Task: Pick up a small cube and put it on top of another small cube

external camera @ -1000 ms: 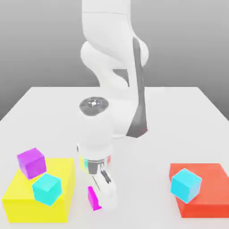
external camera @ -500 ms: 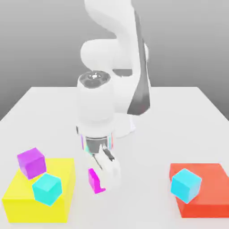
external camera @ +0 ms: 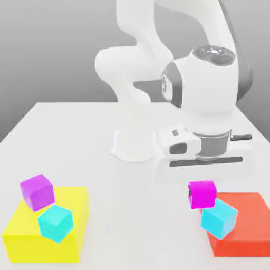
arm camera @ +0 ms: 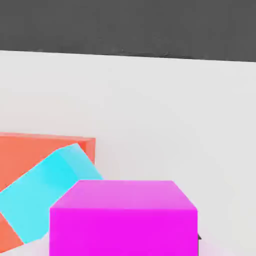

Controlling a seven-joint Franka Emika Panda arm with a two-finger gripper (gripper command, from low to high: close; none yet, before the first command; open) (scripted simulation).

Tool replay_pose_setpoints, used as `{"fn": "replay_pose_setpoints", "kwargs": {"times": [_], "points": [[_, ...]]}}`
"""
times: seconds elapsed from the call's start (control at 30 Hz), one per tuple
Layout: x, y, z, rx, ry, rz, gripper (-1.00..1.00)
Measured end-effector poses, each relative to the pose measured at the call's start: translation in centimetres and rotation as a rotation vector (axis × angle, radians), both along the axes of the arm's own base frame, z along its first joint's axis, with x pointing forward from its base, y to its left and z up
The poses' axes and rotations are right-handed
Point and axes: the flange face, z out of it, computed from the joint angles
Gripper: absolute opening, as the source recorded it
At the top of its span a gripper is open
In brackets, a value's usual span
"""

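From here I see the gripper (external camera: 202,194) clamped on the pink cube (external camera: 202,194), just beside the cyan cube (external camera: 219,219) on the red block (external camera: 242,247). I'd keep it level and clear of the cyan cube, center above that, then lower gently.

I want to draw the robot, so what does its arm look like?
The arm is shiny white with fat, rounded parts and dark grey patches. A grey ring sits above its wide white end effector, which has a long dark slot.
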Motion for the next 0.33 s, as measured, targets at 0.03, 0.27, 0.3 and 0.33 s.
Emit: {"fn": "replay_pose_setpoints", "kwargs": {"times": [0.03,0.27,0.3,0.33], "points": [[-0.2,1.1,0.6,-0.006,-0.005,0.076,-1.0],[-0.3,2.4,-4.0,-0.02,-0.016,0.204,1.0],[-0.3,2.4,-4.0,-0.02,-0.016,0.204,1.0],[-0.3,2.4,-4.0,-0.02,-0.016,0.204,1.0]]}}
